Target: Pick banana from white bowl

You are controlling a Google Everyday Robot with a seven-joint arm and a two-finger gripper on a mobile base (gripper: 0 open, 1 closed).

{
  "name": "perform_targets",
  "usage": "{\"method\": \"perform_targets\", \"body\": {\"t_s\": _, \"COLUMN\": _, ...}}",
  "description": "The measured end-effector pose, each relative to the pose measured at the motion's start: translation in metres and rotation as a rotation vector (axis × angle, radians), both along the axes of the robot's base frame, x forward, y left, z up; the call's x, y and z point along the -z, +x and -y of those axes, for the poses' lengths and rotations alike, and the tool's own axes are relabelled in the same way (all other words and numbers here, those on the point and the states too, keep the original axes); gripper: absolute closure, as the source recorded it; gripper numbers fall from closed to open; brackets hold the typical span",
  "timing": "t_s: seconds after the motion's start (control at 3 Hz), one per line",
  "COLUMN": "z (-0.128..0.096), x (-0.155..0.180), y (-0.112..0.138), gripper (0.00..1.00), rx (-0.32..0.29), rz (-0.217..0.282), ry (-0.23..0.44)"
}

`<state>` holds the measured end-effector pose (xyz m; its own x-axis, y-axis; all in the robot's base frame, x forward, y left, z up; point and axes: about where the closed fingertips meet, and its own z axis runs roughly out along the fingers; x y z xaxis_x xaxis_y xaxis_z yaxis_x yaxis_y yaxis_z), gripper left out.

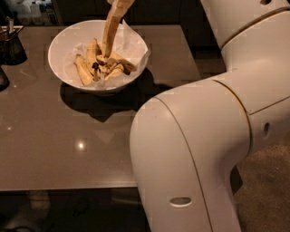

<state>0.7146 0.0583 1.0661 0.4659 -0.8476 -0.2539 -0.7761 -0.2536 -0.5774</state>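
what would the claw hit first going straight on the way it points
Probably the banana right below the claw at the top edge, then the pieces in the white bowl; depth unclear.

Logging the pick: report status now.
Hand at top edge, over white bowl. Banana upright, lower tip down among smaller bananas. Nothing above it in the way.

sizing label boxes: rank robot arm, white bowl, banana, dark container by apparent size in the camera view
1. robot arm, nearest camera
2. white bowl
3. banana, below the gripper at top edge, versus dark container, cropped: too close
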Motion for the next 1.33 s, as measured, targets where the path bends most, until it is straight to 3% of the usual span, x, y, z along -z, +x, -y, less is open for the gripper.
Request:
{"method": "perform_targets", "body": {"t_s": 0.33, "z": 0.000, "x": 0.000, "y": 0.000, "gripper": 1.00, "rx": 0.000, "rz": 0.000, "ry": 0.000}}
{"method": "perform_targets", "body": {"t_s": 1.0, "z": 0.000, "x": -0.023, "y": -0.028, "gripper": 1.00, "rx": 0.070, "rz": -0.043, "ry": 0.104}}
{"method": "perform_targets", "body": {"t_s": 1.33, "z": 0.000, "x": -0.023, "y": -0.028, "gripper": 1.00, "rx": 0.070, "rz": -0.043, "ry": 0.105}}
